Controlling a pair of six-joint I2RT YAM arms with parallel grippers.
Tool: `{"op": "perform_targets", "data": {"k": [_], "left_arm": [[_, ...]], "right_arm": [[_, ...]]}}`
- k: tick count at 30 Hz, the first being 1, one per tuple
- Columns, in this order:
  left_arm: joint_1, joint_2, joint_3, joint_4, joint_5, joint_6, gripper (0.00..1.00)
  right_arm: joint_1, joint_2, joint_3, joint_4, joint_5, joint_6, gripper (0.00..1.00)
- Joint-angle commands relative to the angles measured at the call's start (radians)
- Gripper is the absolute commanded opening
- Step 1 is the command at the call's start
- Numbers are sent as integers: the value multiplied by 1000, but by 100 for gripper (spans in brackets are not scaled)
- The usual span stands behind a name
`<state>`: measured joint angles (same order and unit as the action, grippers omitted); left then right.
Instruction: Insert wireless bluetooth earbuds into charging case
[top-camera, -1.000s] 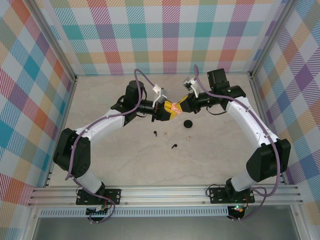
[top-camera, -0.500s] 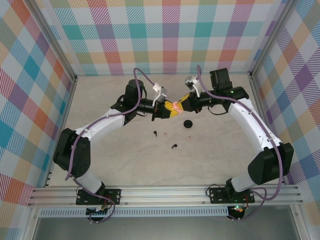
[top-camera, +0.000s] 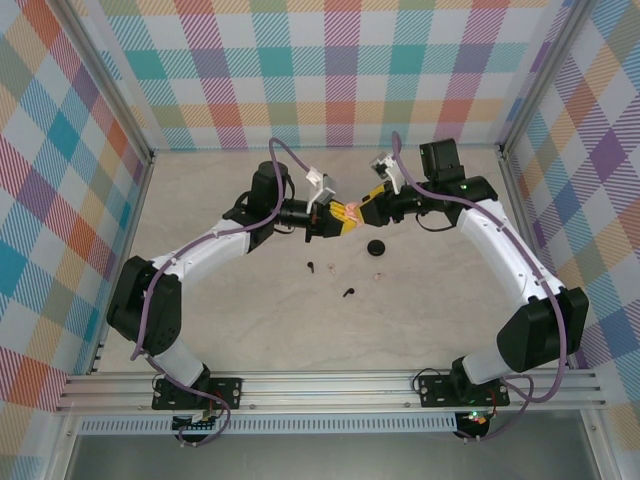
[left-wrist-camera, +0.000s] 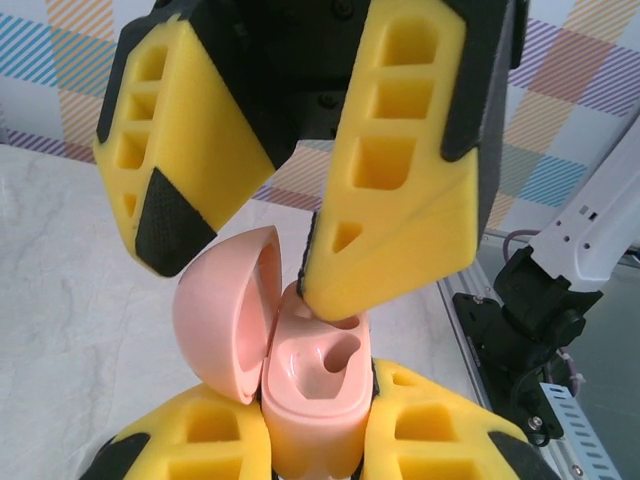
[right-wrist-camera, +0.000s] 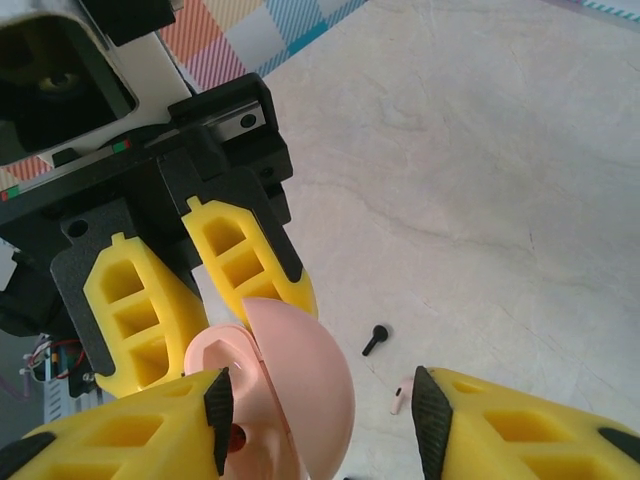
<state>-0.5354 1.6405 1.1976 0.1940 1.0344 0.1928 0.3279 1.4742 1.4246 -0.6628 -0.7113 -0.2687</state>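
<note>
My left gripper (top-camera: 338, 217) is shut on the base of a pink charging case (left-wrist-camera: 312, 385), held above the table with its lid (left-wrist-camera: 222, 312) swung open. The case's near socket is empty. My right gripper (right-wrist-camera: 320, 425) stands open round the case; one of its fingers (left-wrist-camera: 395, 215) rests its tip on the far socket, hiding it. On the table lie two black earbuds (top-camera: 312, 267) (top-camera: 348, 293) and two pink earbuds (top-camera: 377, 275). In the right wrist view, a black earbud (right-wrist-camera: 375, 340) and a pink earbud (right-wrist-camera: 400, 396) lie below the case (right-wrist-camera: 300, 390).
A round black case (top-camera: 376, 247) sits on the table just below the right gripper. Checked walls enclose the table on three sides, and a metal rail (top-camera: 330, 385) runs along the near edge.
The right gripper has opened its jaws round the pink case. The left gripper has tightened on the case's base. Both grippers stay close together at the same spot.
</note>
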Motion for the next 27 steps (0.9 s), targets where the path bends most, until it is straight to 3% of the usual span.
{"op": "perform_targets", "data": {"k": [1, 11, 15, 18, 27], "left_arm": [[-9, -28, -21, 44, -37, -13, 3], [-1, -42, -87, 114, -122, -49, 5], [2, -73, -150, 163, -156, -71, 6], [2, -110, -192, 163, -187, -73, 6], [-12, -199, -291, 143, -220, -102, 7]], "right_arm": [[3, -46, -15, 42, 36, 23, 56], [-23, -133, -109, 121, 242, 118, 61], [-30, -141, -158, 68, 363, 163, 63], [-32, -122, -193, -4, 466, 292, 63], [-32, -73, -438, 33, 408, 382, 59]]}}
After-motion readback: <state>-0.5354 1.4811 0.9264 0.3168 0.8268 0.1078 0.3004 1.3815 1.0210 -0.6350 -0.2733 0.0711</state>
